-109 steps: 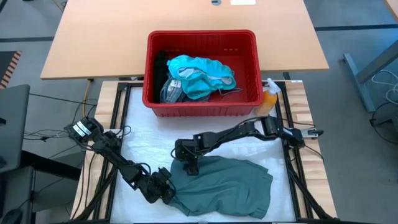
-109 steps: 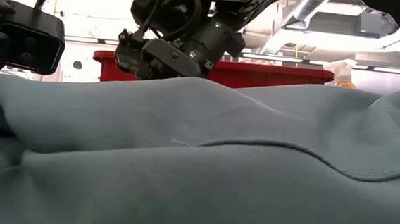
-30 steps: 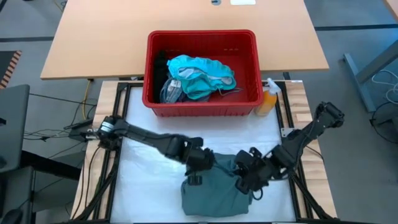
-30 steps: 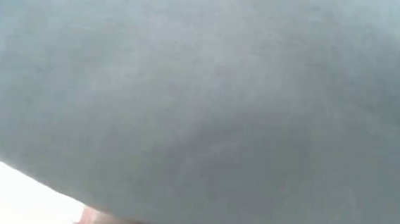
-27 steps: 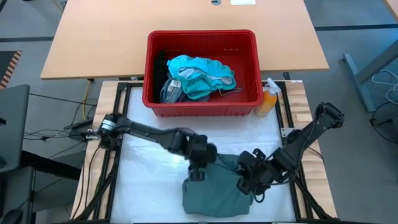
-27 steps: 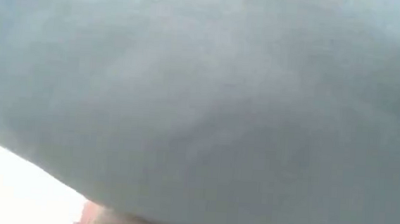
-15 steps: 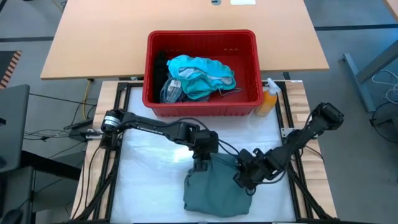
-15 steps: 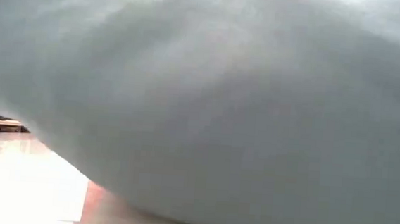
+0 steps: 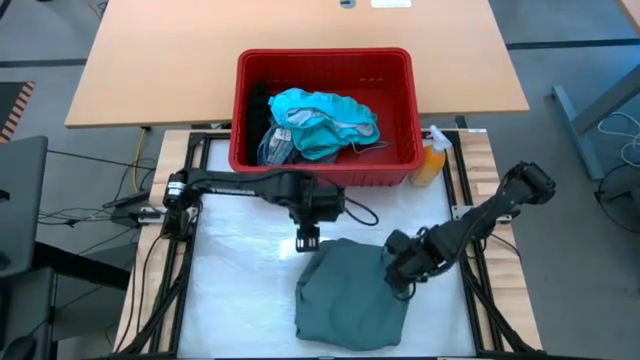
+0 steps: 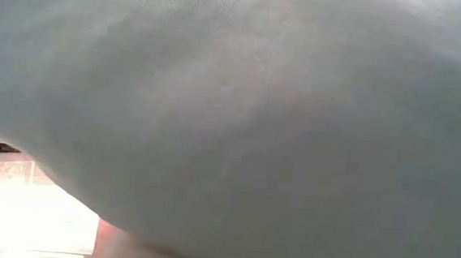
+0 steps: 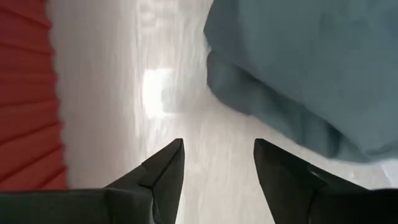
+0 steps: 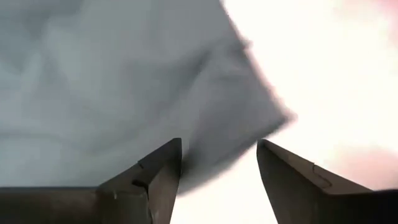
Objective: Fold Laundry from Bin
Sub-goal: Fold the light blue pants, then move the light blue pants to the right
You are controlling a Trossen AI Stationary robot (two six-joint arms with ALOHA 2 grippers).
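left arm stretched in from the left edge, elbow bent, left tool (image 9: 307,240) pointing down, fingers (image 11: 163,172) parted with nothing between them. right arm reaching in from the right edge, folded low, right tool (image 9: 398,283) angled downward, fingers (image 12: 158,168) likewise spread and empty. tools near each other, not touching.

A robotics lab or workshop: a framed bench (image 9: 245,290) with cables (image 9: 85,212) trailing off its left edge, a plain wooden desk (image 9: 160,60) behind, bare grey floor (image 9: 580,40) around.
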